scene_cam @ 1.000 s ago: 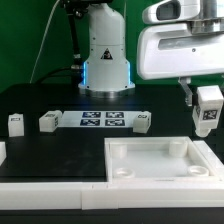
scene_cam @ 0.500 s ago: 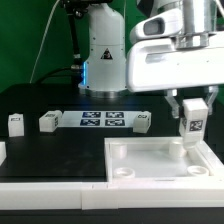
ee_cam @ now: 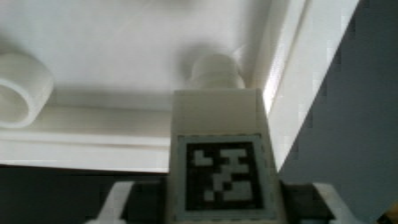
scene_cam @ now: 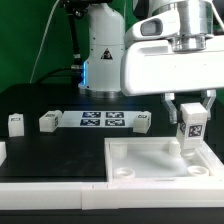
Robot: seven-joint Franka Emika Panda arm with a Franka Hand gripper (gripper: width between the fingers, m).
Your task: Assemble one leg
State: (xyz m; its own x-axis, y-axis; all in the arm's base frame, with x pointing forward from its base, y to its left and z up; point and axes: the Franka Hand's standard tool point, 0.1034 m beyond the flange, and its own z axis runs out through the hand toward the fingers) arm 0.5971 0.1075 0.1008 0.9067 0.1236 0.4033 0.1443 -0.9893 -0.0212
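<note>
The leg point(scene_cam: 192, 131) hangs upright, pinched on two opposite sides by the fingers of the gripper point(scene_cam: 190, 118). It is over the far corner of the white panel point(scene_cam: 150, 148) at the exterior view's right; the panel lies along the table's near edge. In the wrist view the leg's narrow end sits close to the panel's raised wall point(ee_cam: 294, 60), well apart from the one round socket point(ee_cam: 18, 95) in view. If it comes down off a socket, it could catch the wall, tilt in the fingers, or shove the panel.
</note>
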